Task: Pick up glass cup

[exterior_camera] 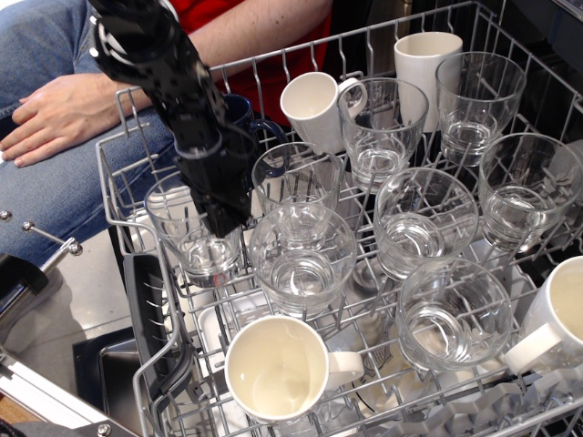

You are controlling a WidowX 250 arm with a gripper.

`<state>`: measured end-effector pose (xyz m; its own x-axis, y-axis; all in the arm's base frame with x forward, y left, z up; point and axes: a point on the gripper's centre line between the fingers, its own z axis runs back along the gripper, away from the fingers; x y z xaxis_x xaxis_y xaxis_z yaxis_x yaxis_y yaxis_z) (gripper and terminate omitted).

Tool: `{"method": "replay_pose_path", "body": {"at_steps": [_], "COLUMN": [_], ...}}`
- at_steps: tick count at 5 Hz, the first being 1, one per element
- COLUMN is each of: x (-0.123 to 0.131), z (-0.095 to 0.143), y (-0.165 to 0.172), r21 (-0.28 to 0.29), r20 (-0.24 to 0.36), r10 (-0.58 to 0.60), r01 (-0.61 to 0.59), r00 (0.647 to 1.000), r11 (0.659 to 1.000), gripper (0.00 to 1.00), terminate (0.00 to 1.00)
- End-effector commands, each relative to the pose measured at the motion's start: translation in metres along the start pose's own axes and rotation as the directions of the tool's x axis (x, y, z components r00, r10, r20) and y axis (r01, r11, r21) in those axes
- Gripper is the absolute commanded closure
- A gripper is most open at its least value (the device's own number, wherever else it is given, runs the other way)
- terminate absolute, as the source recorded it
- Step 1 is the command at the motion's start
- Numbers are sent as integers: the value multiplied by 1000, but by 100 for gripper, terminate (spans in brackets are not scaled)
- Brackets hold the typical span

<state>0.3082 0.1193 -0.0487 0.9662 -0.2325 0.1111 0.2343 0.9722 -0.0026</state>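
The glass cup [189, 238] is a clear tall tumbler standing at the left side of the dishwasher rack [118, 218]. My black gripper [226, 217] comes down from the upper left onto its right wall. One finger is inside the rim and the other outside, pinching the glass wall. The cup stays upright with its thick base low among the rack wires. Several similar tumblers [296, 177] and wider round glasses [302, 259] stand close beside it.
A dark-blue mug [239, 123] sits just behind the gripper. White mugs stand at the front [273, 369], the back [314, 107] and the right edge [565, 314]. A person's hand [55, 114] and jeans lie to the left, beyond the rack.
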Motion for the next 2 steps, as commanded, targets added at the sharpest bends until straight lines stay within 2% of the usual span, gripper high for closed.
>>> {"method": "replay_pose_path", "body": {"at_steps": [1,2], "x": [33,40], "z": [73,92], "y": [28,28], "r21": [94,115], "r20": [99,120], "r10": [1,34], "r01": [-11,-48], "r00": [995,992], "r11": [995,992], "gripper": [100,100], "terminate": [0,0]}}
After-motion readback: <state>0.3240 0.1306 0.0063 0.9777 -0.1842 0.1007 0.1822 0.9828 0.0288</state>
